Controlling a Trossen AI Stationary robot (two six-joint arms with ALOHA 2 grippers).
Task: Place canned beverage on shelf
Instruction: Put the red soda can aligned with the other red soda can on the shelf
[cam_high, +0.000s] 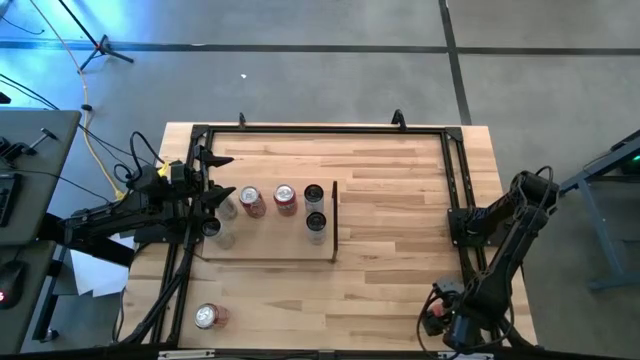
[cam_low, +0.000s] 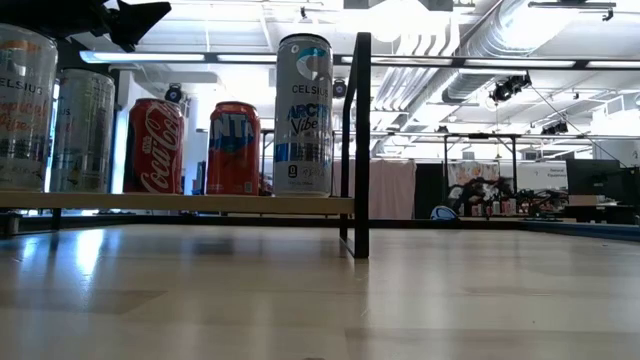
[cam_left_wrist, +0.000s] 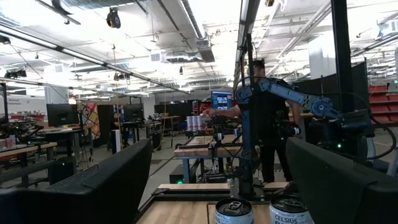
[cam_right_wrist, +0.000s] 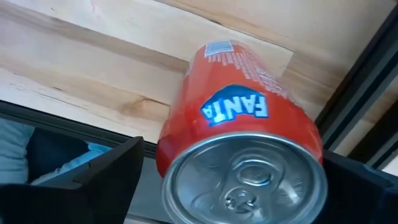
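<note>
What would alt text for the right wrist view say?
An orange Fanta can stands between the right claw's open dark fingers, its silver pull-tab top facing the camera. Behind it lies the pale wooden tabletop.

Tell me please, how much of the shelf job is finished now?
Done: six cans stand on the shelf. In hand: the right gripper has its open fingers around a Fanta can, not yet clamped; the left gripper waits open by the shelf. Left: that can and a table can.

Left claw (cam_high: 212, 192) open — right claw (cam_right_wrist: 230, 180) open, low.
</note>
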